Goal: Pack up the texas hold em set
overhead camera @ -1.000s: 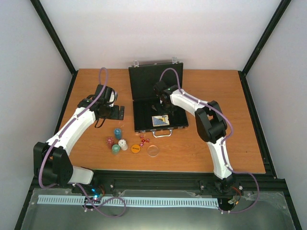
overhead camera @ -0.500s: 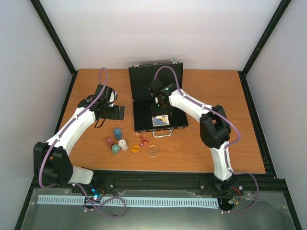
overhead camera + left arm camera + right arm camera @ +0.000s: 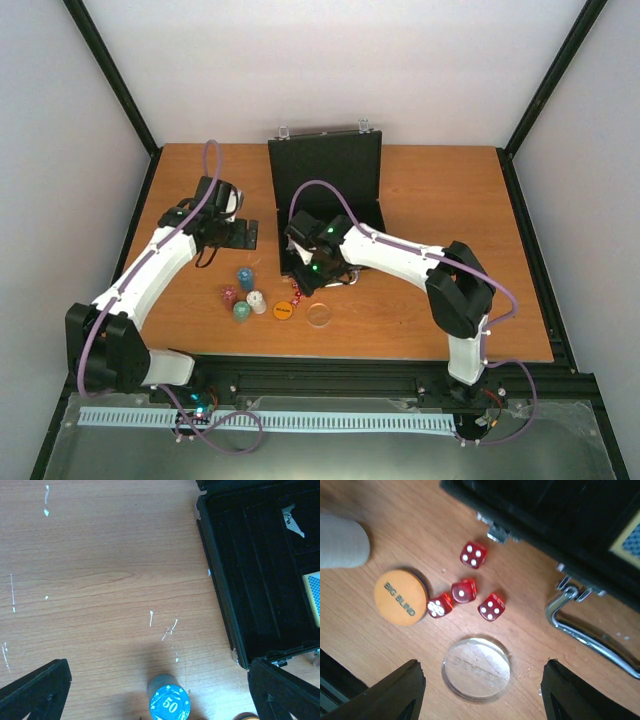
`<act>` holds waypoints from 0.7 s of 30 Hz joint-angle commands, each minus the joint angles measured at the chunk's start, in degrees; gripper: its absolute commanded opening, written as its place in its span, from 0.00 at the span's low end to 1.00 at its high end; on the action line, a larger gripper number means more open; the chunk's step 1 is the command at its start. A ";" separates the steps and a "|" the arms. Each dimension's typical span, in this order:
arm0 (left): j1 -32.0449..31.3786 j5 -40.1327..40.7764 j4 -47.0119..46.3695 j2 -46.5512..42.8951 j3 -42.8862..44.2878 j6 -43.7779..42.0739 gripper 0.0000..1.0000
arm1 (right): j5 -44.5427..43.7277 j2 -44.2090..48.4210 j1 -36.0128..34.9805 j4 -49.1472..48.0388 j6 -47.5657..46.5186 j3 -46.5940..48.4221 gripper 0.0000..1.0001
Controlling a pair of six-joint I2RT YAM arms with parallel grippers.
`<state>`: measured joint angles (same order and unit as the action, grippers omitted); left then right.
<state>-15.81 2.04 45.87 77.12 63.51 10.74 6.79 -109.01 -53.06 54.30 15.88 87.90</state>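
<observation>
The black briefcase lies open, its lid upright at the back. A blue-yellow card deck rests inside it. My right gripper is open just in front of the case, low over the table. The clear disc lies below and in front of its fingers. Beyond it lie several red dice and the orange disc. My left gripper is wide open and empty, above the blue chip stack. Red, white and green stacks stand nearby.
The case's silver handle sticks out toward the front, just right of the dice. A blurred white chip stack shows at the left of the right wrist view. Bare wooden table lies left of the case.
My right arm has drawn out of the case, leaving the card deck inside, and swung forward and left over the dice and clear disc. The left arm has barely moved.
</observation>
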 commanded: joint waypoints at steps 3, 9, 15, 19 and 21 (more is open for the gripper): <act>-0.18 0.39 -0.34 -3.27 0.51 1.03 1.00 | 2.63 -0.52 -0.86 -5.77 -1.49 -3.64 0.63; -0.18 0.49 0.25 -4.53 -0.41 1.10 1.00 | 1.42 -2.65 -1.00 -7.42 -5.52 -3.16 0.60; -0.17 0.92 0.56 -5.61 -1.31 1.37 1.00 | 0.31 -4.68 -1.06 -7.90 -8.40 -4.33 0.58; -0.19 1.18 0.63 -5.84 -1.76 1.47 1.00 | -0.15 -5.07 -1.08 -9.09 -9.72 -5.31 0.58; -0.18 1.35 0.56 -5.70 -1.81 1.45 1.00 | -0.35 -5.50 -1.08 -9.54 -10.47 -5.50 0.57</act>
<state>-15.81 2.57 46.19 72.55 61.84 11.31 7.57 -113.34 -53.41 46.68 8.03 83.11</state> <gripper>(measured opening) 0.997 0.575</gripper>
